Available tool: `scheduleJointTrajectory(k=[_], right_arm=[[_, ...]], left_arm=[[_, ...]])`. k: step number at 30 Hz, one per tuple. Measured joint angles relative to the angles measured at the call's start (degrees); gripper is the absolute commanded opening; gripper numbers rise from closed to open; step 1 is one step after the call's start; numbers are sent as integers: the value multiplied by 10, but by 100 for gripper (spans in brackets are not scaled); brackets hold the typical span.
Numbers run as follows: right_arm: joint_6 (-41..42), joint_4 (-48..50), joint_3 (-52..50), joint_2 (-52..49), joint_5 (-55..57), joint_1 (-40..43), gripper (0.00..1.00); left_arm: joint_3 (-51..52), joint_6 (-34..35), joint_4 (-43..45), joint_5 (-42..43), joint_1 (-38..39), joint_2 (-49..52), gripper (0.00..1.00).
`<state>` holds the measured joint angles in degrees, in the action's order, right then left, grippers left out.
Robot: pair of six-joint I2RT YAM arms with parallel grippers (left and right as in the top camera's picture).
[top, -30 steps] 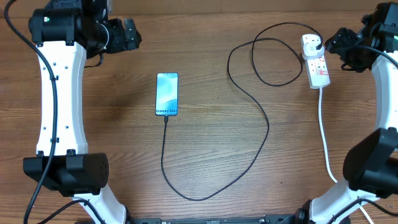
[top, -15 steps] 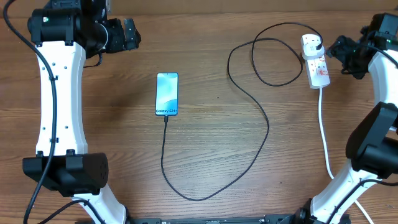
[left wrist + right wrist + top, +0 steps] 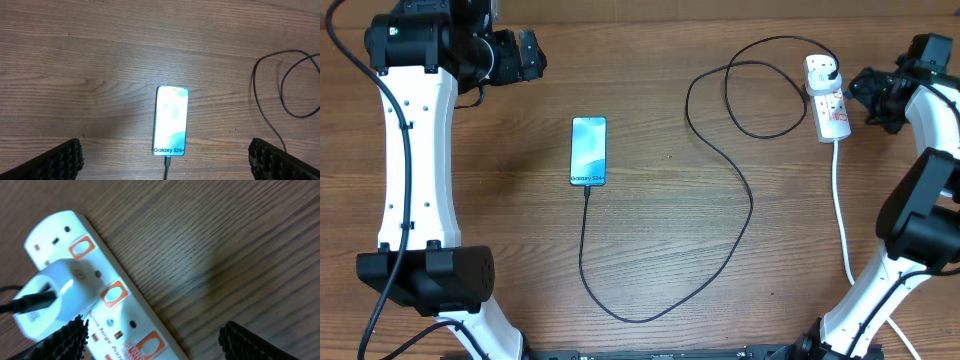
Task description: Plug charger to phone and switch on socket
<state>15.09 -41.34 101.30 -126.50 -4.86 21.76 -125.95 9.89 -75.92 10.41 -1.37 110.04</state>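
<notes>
The phone lies flat at centre-left, screen lit, and also shows in the left wrist view. The black charger cable has its tip in the phone's bottom edge. It loops across the table to a white adapter seated in the socket strip. My left gripper is open and empty, far up-left of the phone; in its wrist view the fingers are wide apart. My right gripper is open just right of the strip. In the right wrist view it hovers over the strip and the adapter.
The strip's thick white cord runs down the right side towards the front edge. The cable's large loop lies in front of the phone. The table is bare wood elsewhere.
My right arm has lowered towards the table and its gripper has shifted slightly down beside the strip. The left arm, the phone and the cable have not moved.
</notes>
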Motion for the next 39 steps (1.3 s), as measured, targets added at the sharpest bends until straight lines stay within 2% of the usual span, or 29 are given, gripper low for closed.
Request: scheduleJointTrajectory(k=[15,39], right_arm=[[-7,43,0,-26,8,0,85],[-17,60,0,-51,7,0,84]], left_arm=[[0,0,0,0,0,0,100],[0,0,0,0,0,0,100]])
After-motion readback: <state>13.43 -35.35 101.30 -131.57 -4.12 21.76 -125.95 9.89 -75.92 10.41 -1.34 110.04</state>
